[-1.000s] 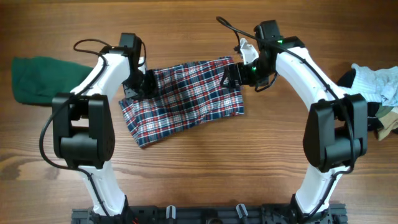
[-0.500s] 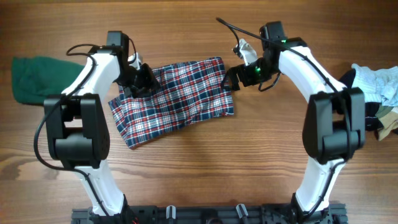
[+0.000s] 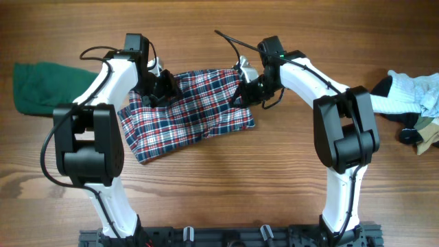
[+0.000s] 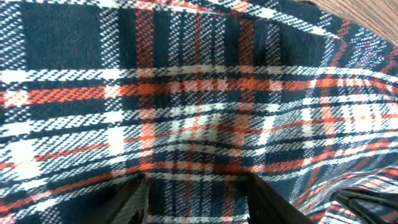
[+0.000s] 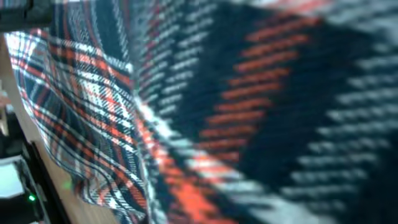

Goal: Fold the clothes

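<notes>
Here's the plaid garment (image 3: pixel 192 113), spread mid-table (image 3: pixel 274 185) and lying a little askew, with its far edge tipped up toward the right. My left gripper (image 3: pixel 161 89) is down on its upper left edge and my right gripper (image 3: pixel 247 89) is partway down the right edge.

The left wrist camera is full of red, navy and white check. Both fingers (image 4: pixel 134 199) poke in at the bottom, standing partway apart with the cloth running across between them. They don't look clamped on it, though the view is tight.

The right wrist camera shows mostly blurred plaid pressed close to the lens, with no fingertips visible. I can't tell whether that hand is gripping or not.

A dark green garment (image 3: pixel 41 86) lies well apart at the left edge, and a heap of pale and dark clothes (image 3: pixel 411 103) sits at the far right.
</notes>
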Tool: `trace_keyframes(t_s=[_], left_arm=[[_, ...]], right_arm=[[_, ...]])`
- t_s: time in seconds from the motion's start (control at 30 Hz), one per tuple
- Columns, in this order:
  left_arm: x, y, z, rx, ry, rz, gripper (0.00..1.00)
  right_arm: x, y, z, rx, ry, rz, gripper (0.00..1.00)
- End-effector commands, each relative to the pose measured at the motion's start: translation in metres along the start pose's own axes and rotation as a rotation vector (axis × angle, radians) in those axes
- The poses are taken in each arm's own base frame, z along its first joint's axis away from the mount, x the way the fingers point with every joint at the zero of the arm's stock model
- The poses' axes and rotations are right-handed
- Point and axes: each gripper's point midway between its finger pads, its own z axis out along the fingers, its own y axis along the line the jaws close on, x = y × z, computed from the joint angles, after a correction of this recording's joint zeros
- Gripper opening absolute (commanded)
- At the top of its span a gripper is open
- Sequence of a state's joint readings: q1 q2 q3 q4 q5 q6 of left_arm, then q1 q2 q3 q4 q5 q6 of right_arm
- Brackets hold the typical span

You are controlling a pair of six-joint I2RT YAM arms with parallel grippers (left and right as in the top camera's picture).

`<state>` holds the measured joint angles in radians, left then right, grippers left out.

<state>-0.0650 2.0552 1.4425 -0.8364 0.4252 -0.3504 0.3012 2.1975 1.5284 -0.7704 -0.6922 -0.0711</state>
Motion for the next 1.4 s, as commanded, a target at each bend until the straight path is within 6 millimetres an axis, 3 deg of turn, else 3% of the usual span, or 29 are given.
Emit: trace_keyframes(t_s=[0.0,0.13,0.2,0.3,0.4,0.53,0.63,0.7,0.77,0.8,0.87,0.93,1.03,1.07,1.17,1.27,1.37], left_arm=[[-0.001,-0.005,-0.005,0.01,-0.02,0.021,0.49],[-0.011,-0.005,-0.013,0.033,-0.046,0.011,0.49],[-0.019,-0.02,-0.03,0.118,-0.066,0.017,0.47],[-0.024,-0.032,-0.058,0.184,-0.112,0.032,0.47],[-0.029,-0.038,-0.101,0.214,-0.211,0.05,0.48],[-0.017,-0.055,-0.158,0.247,-0.326,0.101,0.49],[-0.009,-0.065,-0.186,0.267,-0.389,0.136,0.49],[-0.003,-0.071,-0.201,0.279,-0.423,0.156,0.49],[0.0,-0.073,-0.206,0.283,-0.435,0.163,0.49],[0.001,-0.072,-0.206,0.282,-0.433,0.162,0.49],[0.004,-0.068,-0.204,0.266,-0.417,0.148,0.5],[0.008,-0.066,-0.201,0.256,-0.399,0.137,0.48],[0.024,-0.076,-0.186,0.261,-0.321,0.071,0.37],[0.031,-0.095,-0.17,0.279,-0.277,0.054,0.27],[0.046,-0.133,-0.132,0.293,-0.2,0.124,0.06],[0.064,-0.167,-0.069,0.287,-0.08,0.081,0.04],[0.084,-0.2,-0.03,0.327,0.003,0.042,0.04]], right_arm=[[0.005,-0.033,-0.047,0.236,-0.023,0.101,0.04],[0.029,-0.062,-0.141,0.602,-0.053,0.171,0.04],[0.044,-0.072,-0.191,0.828,-0.06,0.182,0.04],[0.039,-0.06,-0.205,0.846,-0.083,0.165,0.04],[0.027,-0.026,-0.19,0.784,-0.08,0.085,0.04],[0.01,0.042,-0.136,0.662,-0.082,-0.098,0.05],[0.004,0.078,-0.099,0.562,-0.099,-0.121,0.05],[0.008,0.095,-0.072,0.485,-0.059,-0.129,0.05],[0.011,0.095,-0.053,0.482,-0.028,-0.129,0.04],[0.013,0.09,-0.047,0.505,-0.01,-0.13,0.04],[0.016,0.068,-0.059,0.632,0.001,-0.109,0.04],[0.02,0.046,-0.087,0.752,0.001,-0.075,0.04],[0.027,0.024,-0.121,0.786,-0.005,0.017,0.04],[0.029,0.009,-0.137,0.785,-0.034,0.124,0.04],[0.034,-0.001,-0.157,0.807,-0.042,0.191,0.04],[0.035,-0.004,-0.181,0.866,-0.047,0.21,0.04],[0.036,-0.006,-0.19,0.907,-0.055,0.223,0.04]])
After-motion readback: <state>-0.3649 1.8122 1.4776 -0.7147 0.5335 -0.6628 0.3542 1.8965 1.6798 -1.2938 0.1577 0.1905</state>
